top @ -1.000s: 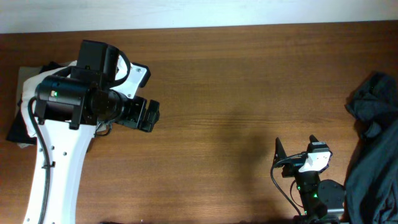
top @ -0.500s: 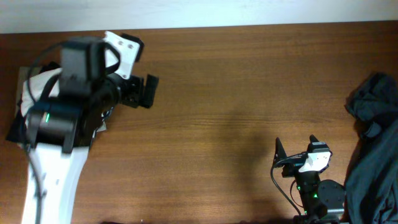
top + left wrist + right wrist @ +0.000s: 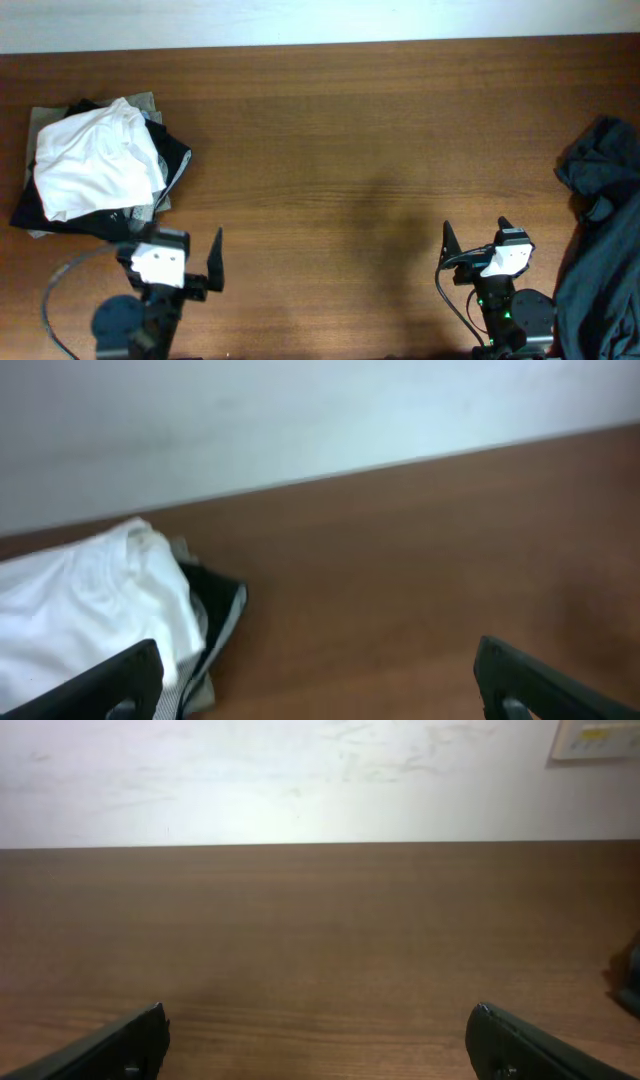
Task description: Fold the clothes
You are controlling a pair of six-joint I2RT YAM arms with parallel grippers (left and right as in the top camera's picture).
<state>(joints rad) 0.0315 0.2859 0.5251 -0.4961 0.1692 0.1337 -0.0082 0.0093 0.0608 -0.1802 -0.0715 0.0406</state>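
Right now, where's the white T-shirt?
Overhead view: the white T-shirt lies at the far left of the table, near its back edge. It sits on top of a pile of dark and grey garments.

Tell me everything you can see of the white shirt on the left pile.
The white shirt is soft, matte cloth, loosely folded into a rumpled, roughly square bundle with creases and a puffy upper right corner. It lies on top of a stack of darker garments, whose black and grey-khaki edges show around it, at the far left of the table. No print shows. Nothing else touches it.
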